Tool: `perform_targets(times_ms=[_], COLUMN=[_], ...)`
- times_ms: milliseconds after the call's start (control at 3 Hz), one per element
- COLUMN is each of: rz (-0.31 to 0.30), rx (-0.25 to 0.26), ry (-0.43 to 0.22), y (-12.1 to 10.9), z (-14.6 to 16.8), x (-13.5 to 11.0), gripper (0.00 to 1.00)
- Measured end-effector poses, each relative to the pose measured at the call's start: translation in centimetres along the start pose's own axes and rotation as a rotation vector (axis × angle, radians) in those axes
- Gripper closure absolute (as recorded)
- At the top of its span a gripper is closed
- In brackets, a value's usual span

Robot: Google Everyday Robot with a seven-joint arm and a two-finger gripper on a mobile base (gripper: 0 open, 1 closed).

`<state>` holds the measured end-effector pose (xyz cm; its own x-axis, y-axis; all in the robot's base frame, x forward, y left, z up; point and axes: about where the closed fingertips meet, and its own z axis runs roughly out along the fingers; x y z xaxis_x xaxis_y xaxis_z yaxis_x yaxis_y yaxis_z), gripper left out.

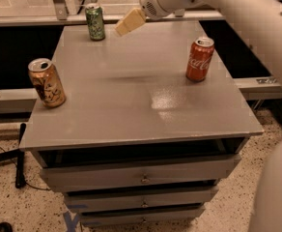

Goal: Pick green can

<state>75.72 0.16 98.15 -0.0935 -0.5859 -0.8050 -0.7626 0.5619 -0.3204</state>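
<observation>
Green can [95, 21] upright at the far left corner of the table [131, 105], long axis vertical; claw [130, 21] in the air well in front of it and higher than its top, on the side toward the red can [199, 58], apart from both; apart or together, cannot tell; probably calls for a reach back, left and down to the can's upright body.

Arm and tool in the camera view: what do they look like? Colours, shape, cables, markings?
The arm is smooth, white and tubular, ending in a rounded white wrist housing with a small patch of dark vent holes. No cables or lettering show. The tool is a pale tan blocky piece, held high over the middle of the table, in front and to the right of the green can.
</observation>
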Motion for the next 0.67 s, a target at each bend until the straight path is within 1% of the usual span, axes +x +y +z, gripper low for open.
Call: perform_targets(times_ms=[333,667], rz=[0.037,0.082], rx=[0.030,0.064], ry=[-0.016,-0.006], y=[-1.7,-3.0], z=[5.0,8.9], x=[0.5,2.1], gripper=[0.00,0.00])
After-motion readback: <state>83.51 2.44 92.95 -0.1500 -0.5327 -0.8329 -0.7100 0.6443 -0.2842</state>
